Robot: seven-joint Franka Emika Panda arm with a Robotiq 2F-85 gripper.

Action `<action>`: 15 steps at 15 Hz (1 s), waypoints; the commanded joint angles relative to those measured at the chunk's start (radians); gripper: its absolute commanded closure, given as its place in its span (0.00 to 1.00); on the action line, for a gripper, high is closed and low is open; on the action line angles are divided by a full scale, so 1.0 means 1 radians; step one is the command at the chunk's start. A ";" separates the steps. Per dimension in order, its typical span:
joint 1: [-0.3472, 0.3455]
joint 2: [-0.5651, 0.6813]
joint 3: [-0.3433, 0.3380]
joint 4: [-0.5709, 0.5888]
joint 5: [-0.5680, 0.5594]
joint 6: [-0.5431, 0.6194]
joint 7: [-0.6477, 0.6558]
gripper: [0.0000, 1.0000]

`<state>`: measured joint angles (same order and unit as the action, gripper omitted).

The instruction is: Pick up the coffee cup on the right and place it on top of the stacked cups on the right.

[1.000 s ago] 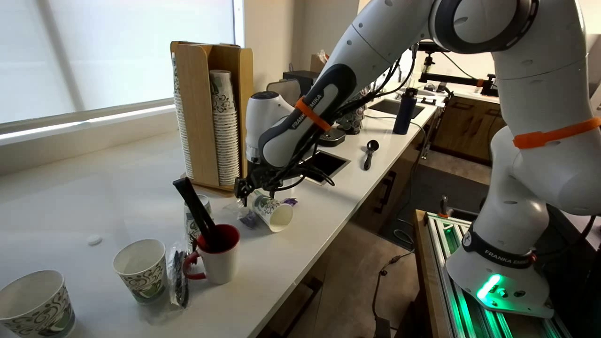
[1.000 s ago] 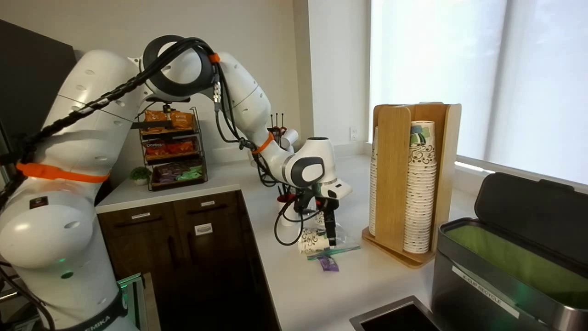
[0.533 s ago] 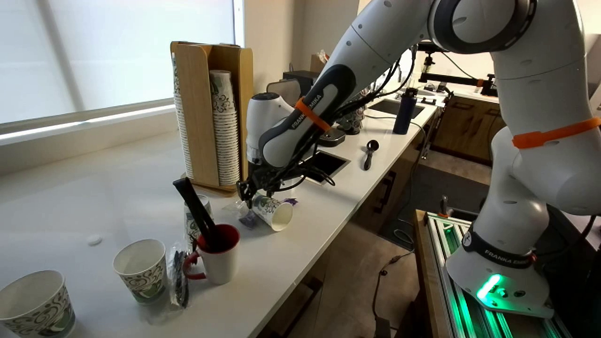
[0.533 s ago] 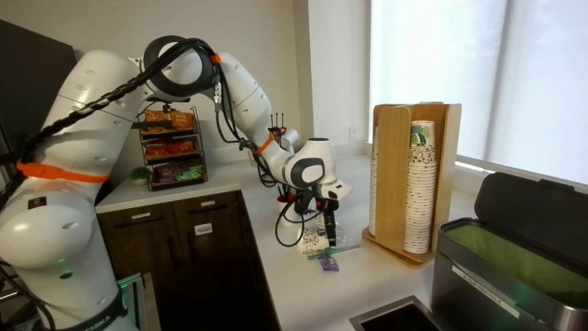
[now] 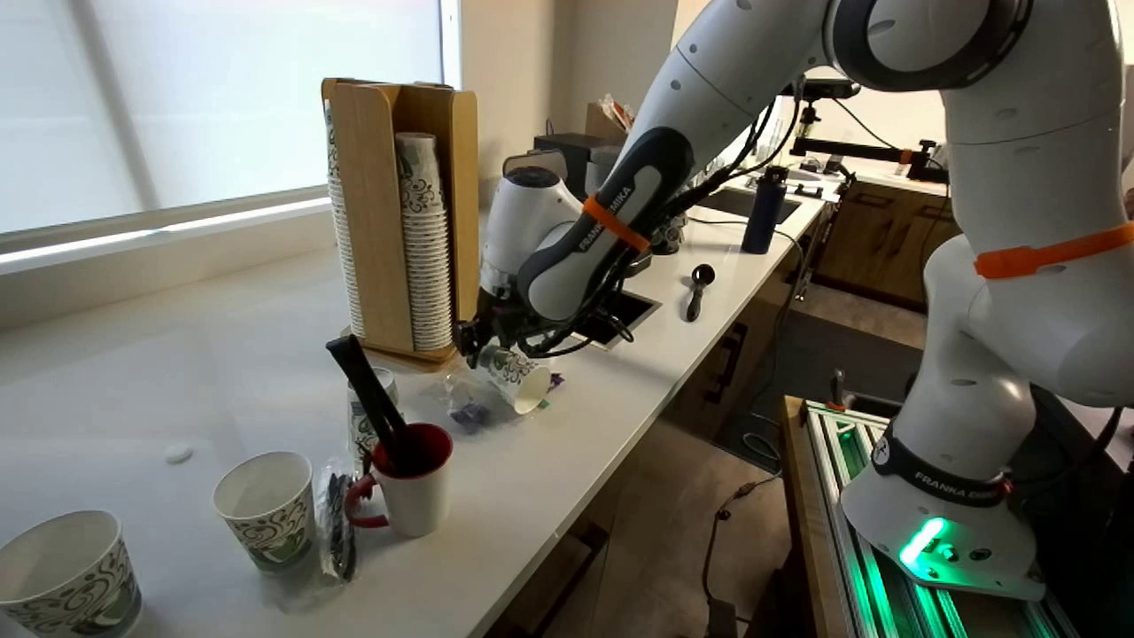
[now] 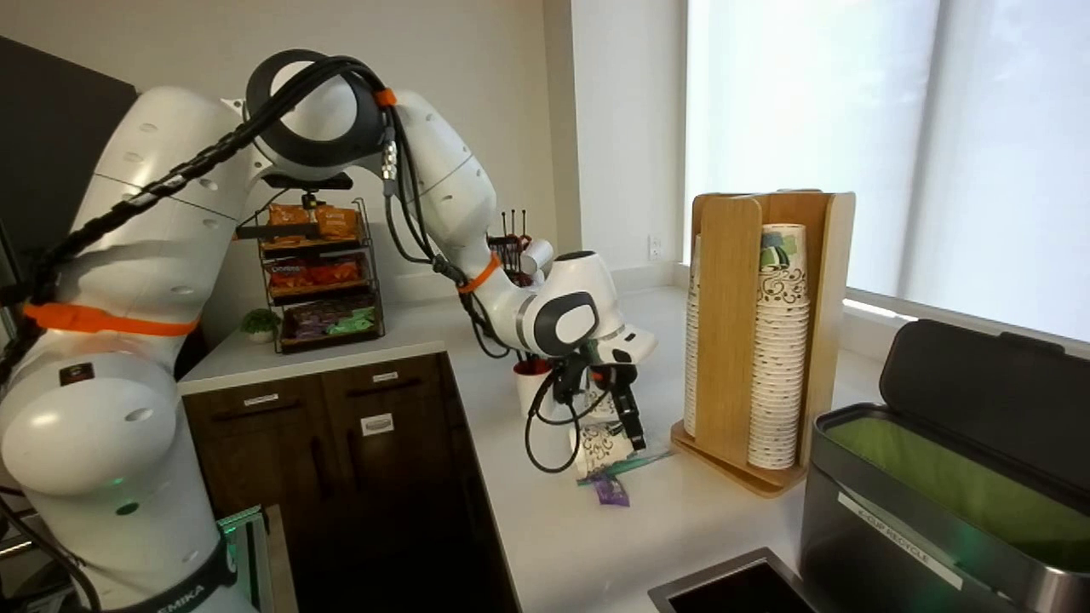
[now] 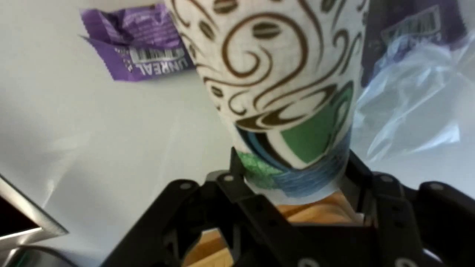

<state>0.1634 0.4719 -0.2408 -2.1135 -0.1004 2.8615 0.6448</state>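
Note:
The coffee cup (image 7: 282, 81), white paper with brown swirls and a green and blue print near its base, lies tilted on its side. My gripper (image 7: 295, 163) is shut around the base end, one finger on each side. In an exterior view the cup (image 5: 518, 377) has its mouth pointing away from the gripper (image 5: 485, 353); whether its rim touches the counter, I cannot tell. The stacked cups (image 6: 779, 366), a tall nested column, stand in the light-wood holder (image 6: 730, 332) beside the gripper. In an exterior view the same stack (image 5: 425, 248) shows behind my gripper.
A red-lined mug (image 5: 421, 496) with black utensils and loose patterned cups (image 5: 270, 514) stand on the counter. Clear plastic (image 7: 412, 104) and a purple wrapper (image 6: 610, 490) lie by the held cup. A recycling bin (image 6: 903, 528) stands beyond the holder.
The jaws have closed on the base end of the cup. Arm and cup have then shifted a little along the counter, and the cup's mouth has swung slightly.

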 commanded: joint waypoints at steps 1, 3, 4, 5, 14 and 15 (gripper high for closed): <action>0.036 -0.094 -0.062 -0.171 -0.011 0.272 -0.030 0.62; -0.019 -0.131 -0.010 -0.247 -0.010 0.428 -0.060 0.62; -0.043 -0.161 0.017 -0.302 -0.016 0.507 -0.074 0.62; -0.065 -0.174 0.040 -0.337 -0.030 0.584 -0.070 0.62; -0.253 -0.218 0.244 -0.511 0.059 1.084 -0.135 0.62; -0.264 -0.240 0.249 -0.506 0.062 1.010 -0.129 0.62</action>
<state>-0.0573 0.2918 -0.0298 -2.5885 -0.0599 3.9255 0.4953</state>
